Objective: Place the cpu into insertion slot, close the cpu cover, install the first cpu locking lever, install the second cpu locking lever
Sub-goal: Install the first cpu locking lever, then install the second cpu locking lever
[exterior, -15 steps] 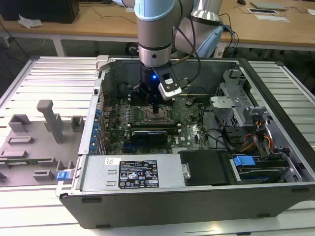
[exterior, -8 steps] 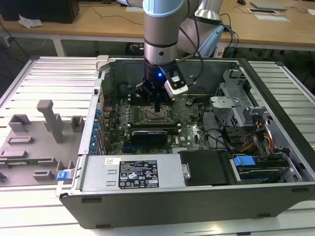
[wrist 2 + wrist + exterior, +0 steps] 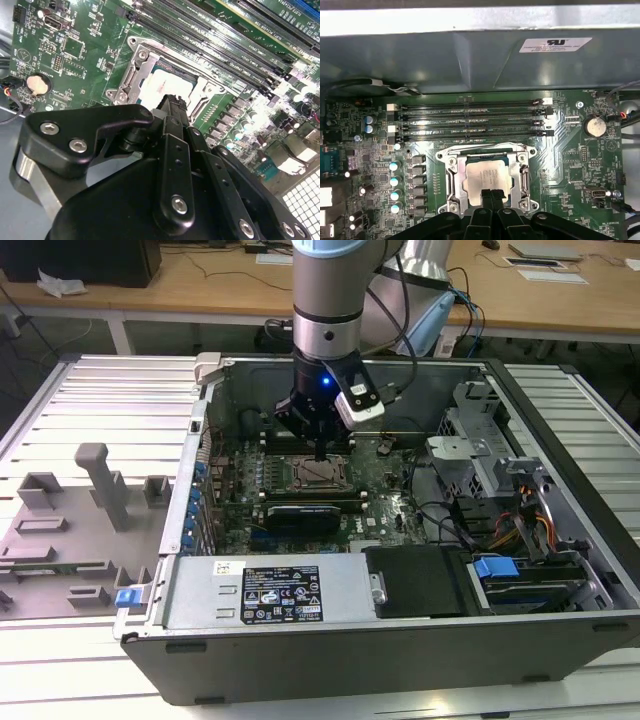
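The cpu (image 3: 485, 176), a small silver-grey square, lies flat inside the insertion slot (image 3: 440, 156) on the green motherboard (image 3: 570, 165). The cpu cover (image 3: 455, 175), a silver frame with a square window, lies down around the chip. My gripper (image 3: 492, 196) is shut with nothing between its black fingers, and the tips hover above the chip. In the second wrist view the gripper (image 3: 172, 101) hovers over the cpu (image 3: 167, 80) within the cover (image 3: 131, 79). The exterior view has the gripper (image 3: 318, 453) right over the slot (image 3: 318, 476) in the open computer case.
Long black memory slots (image 3: 470, 120) run just beyond the socket, with the case wall (image 3: 470, 60) behind them. A long black card (image 3: 305, 512), the power supply (image 3: 270, 590) and a drive cage with cables (image 3: 490, 480) crowd the case. A grey fixture tray (image 3: 70, 510) lies outside.
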Available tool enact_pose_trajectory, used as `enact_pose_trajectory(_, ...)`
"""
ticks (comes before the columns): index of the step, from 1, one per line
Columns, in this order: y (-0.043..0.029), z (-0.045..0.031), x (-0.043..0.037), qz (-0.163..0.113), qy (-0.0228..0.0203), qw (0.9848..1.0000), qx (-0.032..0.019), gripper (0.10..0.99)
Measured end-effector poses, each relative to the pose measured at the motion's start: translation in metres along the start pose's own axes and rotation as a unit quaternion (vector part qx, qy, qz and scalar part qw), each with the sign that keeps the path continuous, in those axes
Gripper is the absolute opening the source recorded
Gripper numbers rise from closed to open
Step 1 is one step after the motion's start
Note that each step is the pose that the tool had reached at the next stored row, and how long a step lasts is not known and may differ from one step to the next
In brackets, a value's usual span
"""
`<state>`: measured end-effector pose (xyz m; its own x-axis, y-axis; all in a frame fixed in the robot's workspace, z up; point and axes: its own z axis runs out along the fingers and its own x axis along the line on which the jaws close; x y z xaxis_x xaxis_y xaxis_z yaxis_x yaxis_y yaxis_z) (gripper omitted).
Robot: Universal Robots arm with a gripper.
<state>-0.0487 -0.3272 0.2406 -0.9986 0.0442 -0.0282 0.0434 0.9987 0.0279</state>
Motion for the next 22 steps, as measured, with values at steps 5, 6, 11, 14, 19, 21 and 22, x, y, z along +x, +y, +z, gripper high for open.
enact_pose_trajectory(5,0.0,-0.0004,0.0,0.0,0.0,1.0,0.0,0.106)
enact_pose_trajectory(6,0.0,-0.0005,0.0,0.0,0.0,1.0,0.0,0.106)
enact_pose_trajectory(11,0.0,-0.0011,0.0,0.0,0.0,1.0,0.0,0.106)
enact_pose_trajectory(14,0.0,-0.0025,0.0,0.0,0.0002,1.0,0.0004,0.106)
enact_pose_trajectory(19,0.0001,-0.0146,-0.0004,0.0,0.0,1.0,0.0004,0.106)
enact_pose_trajectory(21,-0.0021,-0.0159,-0.0006,0.0,0.0,1.0,0.0007,0.106)
enact_pose_trajectory(22,-0.0046,-0.0163,-0.0007,0.0,0.0,1.0,0.0009,0.106)
